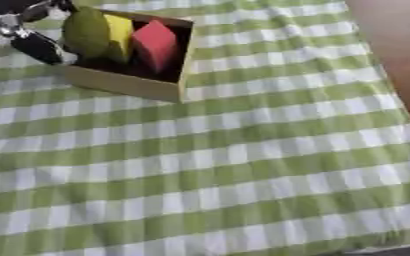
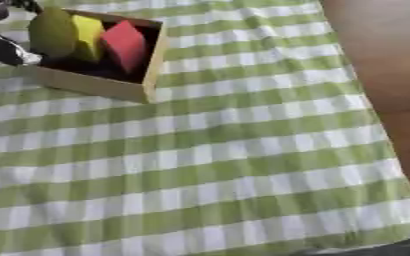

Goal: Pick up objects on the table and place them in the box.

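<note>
**Left hand at box, three items inside**

While the left hand [image 1: 35,44] sits at the upper left against the wooden box [image 1: 125,82], black fingers touch the olive-green rounded object [image 1: 86,32]; can't tell whether they're curled round it. Inside the box, right of the green one: yellow block [image 1: 119,31], then red block [image 1: 156,44]. Box rests on the green-and-white checked cloth [image 1: 243,165]. Right hand not visible.
</note>
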Motion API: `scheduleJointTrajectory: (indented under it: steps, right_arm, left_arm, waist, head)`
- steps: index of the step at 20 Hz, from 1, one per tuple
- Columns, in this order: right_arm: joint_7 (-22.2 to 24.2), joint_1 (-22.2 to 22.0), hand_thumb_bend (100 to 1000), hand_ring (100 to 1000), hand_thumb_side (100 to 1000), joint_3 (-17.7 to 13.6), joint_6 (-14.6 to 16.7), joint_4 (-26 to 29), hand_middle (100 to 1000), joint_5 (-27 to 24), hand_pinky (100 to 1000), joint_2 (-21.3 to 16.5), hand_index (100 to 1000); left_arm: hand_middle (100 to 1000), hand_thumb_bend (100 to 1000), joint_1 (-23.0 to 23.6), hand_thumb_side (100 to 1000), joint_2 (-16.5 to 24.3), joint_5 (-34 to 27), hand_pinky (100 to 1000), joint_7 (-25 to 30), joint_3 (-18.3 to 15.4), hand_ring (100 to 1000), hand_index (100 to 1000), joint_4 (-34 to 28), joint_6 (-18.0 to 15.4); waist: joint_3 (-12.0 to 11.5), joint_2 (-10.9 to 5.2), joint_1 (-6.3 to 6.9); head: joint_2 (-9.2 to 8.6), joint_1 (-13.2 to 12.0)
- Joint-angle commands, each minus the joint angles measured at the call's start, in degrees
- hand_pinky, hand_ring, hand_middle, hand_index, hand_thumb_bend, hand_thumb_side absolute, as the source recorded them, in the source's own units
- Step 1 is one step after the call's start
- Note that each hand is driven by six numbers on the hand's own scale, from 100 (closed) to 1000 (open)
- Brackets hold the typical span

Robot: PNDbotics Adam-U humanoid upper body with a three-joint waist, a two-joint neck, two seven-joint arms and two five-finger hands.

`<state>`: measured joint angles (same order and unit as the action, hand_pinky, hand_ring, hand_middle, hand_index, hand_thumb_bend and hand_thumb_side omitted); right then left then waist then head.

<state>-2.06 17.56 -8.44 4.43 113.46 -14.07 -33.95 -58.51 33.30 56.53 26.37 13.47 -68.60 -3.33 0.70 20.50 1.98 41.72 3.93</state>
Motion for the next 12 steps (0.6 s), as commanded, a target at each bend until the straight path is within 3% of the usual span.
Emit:
scheduleJointTrajectory:
  steps: [1, 9, 11, 12]
  right_arm:
    - [0.1, 0.2, 100, 818, 581, -0.4, -0.2, 1.1, 691, -0.3, 947, -0.9, 821]
    - [0.0, 0.1, 100, 820, 579, -0.5, 0.0, 1.1, 691, -0.5, 947, -1.0, 821]
    - [-0.1, 0.1, 100, 820, 578, -0.6, 0.2, 1.1, 691, -0.5, 946, -1.1, 821]
    - [-0.3, 0.1, 100, 820, 578, -0.7, 0.4, 1.1, 692, -0.5, 946, -1.2, 821]
  left_arm:
    - [735, 469, -1.2, 411, 2.4, -0.6, 858, 1.2, -1.2, 822, 843, -2.8, 0.8]
    - [735, 382, -0.7, 376, 3.6, -3.7, 858, 2.6, -2.7, 817, 841, -9.6, 2.3]
    - [738, 271, -0.5, 365, 3.9, -5.7, 860, 2.1, -3.8, 816, 842, -12.3, 3.3]
    - [736, 167, -0.4, 318, 4.1, -7.1, 860, 1.6, -4.6, 811, 842, -13.9, 4.1]
  waist:
    - [-0.2, -1.85, -0.6]
    - [-0.7, -2.24, -0.85]
    - [-0.8, -2.42, -1.0]
    - [-0.8, -2.52, -1.07]
  head:
    - [0.41, 0.3]
    - [0.75, 0.7]
    - [0.84, 0.8]
    - [0.9, 0.8]
